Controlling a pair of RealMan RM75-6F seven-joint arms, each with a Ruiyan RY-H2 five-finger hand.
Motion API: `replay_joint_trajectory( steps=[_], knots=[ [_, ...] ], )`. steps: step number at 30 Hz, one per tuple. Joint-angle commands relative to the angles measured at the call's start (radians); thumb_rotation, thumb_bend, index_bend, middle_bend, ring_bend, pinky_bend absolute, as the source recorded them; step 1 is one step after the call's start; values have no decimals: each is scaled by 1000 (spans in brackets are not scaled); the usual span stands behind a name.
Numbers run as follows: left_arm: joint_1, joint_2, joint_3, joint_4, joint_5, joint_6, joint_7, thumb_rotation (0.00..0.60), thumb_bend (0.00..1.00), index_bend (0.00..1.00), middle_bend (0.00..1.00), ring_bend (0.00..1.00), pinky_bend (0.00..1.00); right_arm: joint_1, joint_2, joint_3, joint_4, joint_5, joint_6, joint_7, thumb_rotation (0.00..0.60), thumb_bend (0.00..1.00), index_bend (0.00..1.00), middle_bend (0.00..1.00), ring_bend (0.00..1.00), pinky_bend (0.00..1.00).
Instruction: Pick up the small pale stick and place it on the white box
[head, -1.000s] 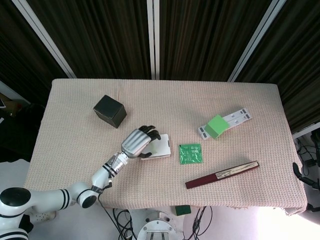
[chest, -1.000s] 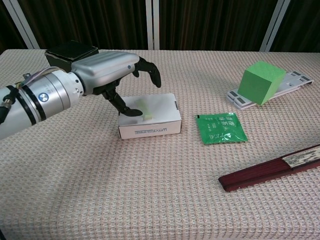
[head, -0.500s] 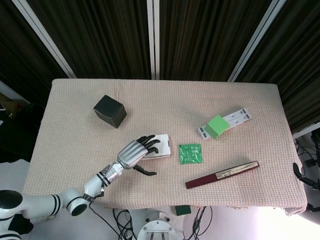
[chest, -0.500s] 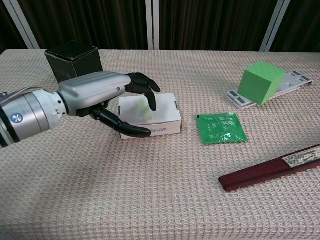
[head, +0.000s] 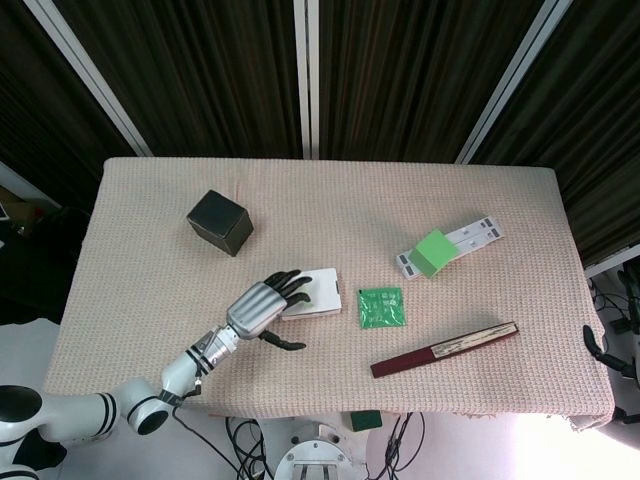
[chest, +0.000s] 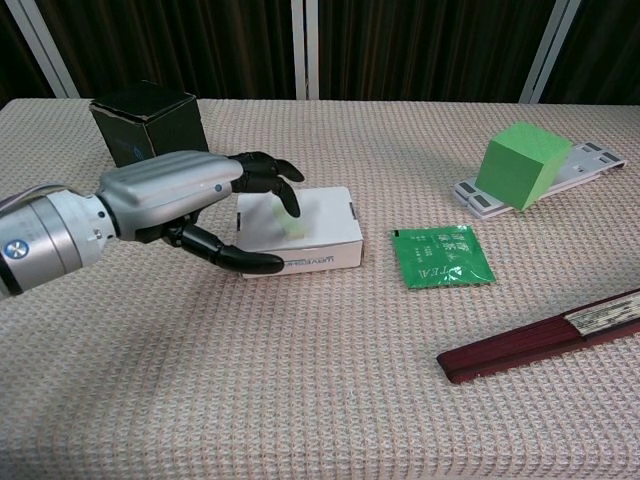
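Nearest the robot, the dark red folded fan (chest: 545, 335) lies flat on the woven tablecloth (chest: 300, 400), toward the right front edge. The left hand (chest: 190, 200) sits low over the cloth at the left, fingers spread and grasping nothing; the dark fingertips (chest: 280, 185) reach over the left end of the white box (chest: 310, 235), and the thumb extends along the box's front face. Whether any finger touches the box cannot be determined.

The small pale stick (chest: 285, 222) lies on top of the white box, near its left half, just beyond and beneath the fingertips, free of the hand. In the head view the stick cannot be made out; the hand (head: 262, 308) covers the left part of the box (head: 320, 294).

Just right of the box, apart from it, a green tea sachet (chest: 442, 256) lies flat. Further back on the right, a green cube (chest: 520, 165) rests on a white-and-grey flat strip (chest: 590, 160). At the far left, a black cube (chest: 148, 120) stands behind the hand. The right hand appears only at the right edge of the head view.
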Motion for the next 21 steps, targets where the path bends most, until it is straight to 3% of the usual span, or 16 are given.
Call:
replay_joint_trajectory(
  steps=[1, 21],
  knots=[
    [0, -4, 0, 4, -1, -5, -10, 130, 23, 283, 72, 0, 146, -1, 0, 0, -1, 0, 1, -2, 457, 346, 0, 0, 0, 0],
    [-12, -18, 6, 22, 10, -43, -19, 139, 25, 304, 73, 0, 146, 3, -2, -1, 2, 9, -13, -6, 459, 346, 0, 0, 0, 0]
  ],
)
